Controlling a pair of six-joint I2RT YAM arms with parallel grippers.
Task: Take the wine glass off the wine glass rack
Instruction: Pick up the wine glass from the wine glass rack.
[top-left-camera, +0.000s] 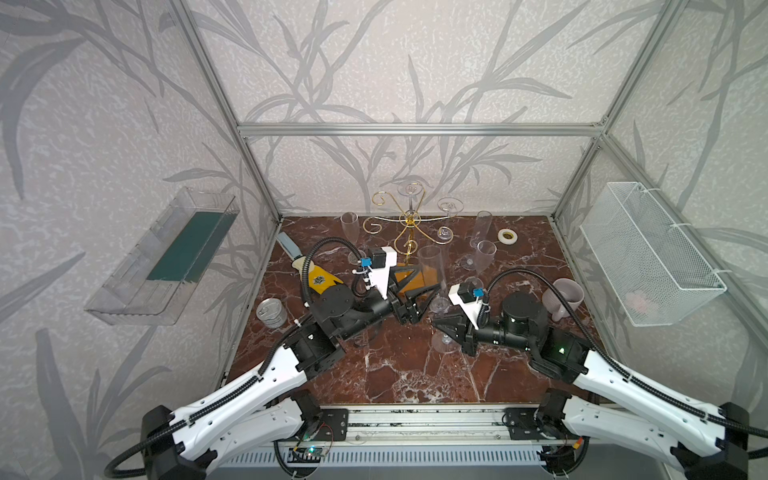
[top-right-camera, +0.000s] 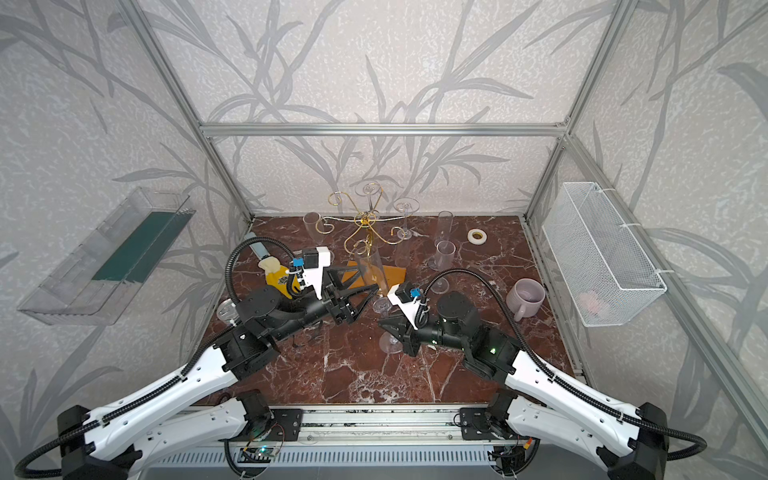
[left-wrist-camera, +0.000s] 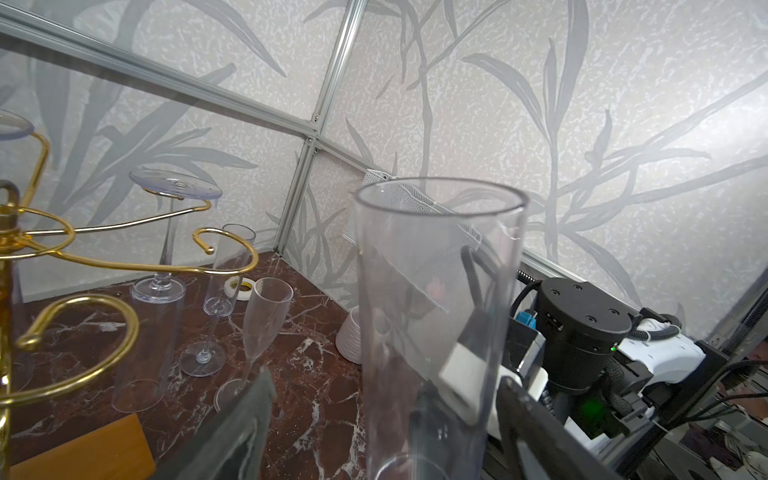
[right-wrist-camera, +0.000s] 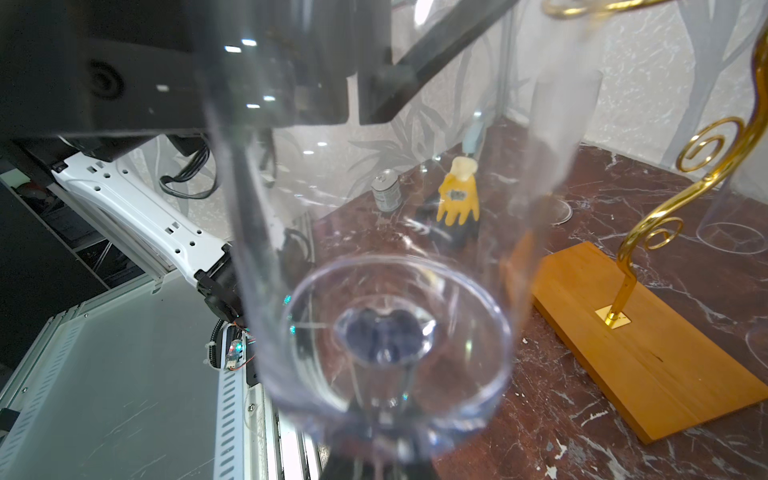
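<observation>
Wine glass already off the wine glass rack, upright beside it. Right fingers pinching the stem, left fingers spread around the bowl. Risky tbh: one left-side bump, stem slipping, glass toppling.

Six clear wine glasses in all: two hung on the single gold rack, four off it. One lilac mug, one tape roll, one tin can, one yellow glove, one wire basket.
</observation>
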